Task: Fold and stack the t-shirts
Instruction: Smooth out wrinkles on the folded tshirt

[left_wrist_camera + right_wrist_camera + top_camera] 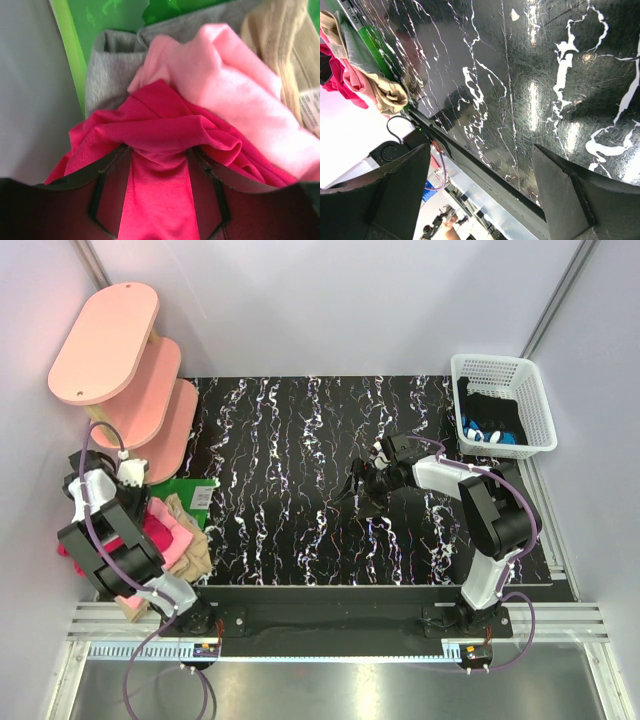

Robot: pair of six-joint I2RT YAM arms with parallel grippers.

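A crumpled pile of t-shirts lies at the table's left edge: a crimson-pink one [158, 525], a light pink one [182, 545] and a tan one [192, 515]. In the left wrist view my left gripper [159, 150] is shut on a bunched fold of the crimson-pink t-shirt [150, 125], with the cloth filling the gap between its fingers. The light pink shirt [235, 85], the tan shirt [280, 45] and a grey cloth [112, 55] lie just beyond. My right gripper [352, 490] hovers over the bare table right of centre, open [480, 150] and holding nothing.
A green container [180, 490] lies under the pile. Pink oval shelves [110, 340] stand at the back left. A white basket [545, 415] with dark and blue items sits at the back right. The table [280, 440] is black marble-patterned.
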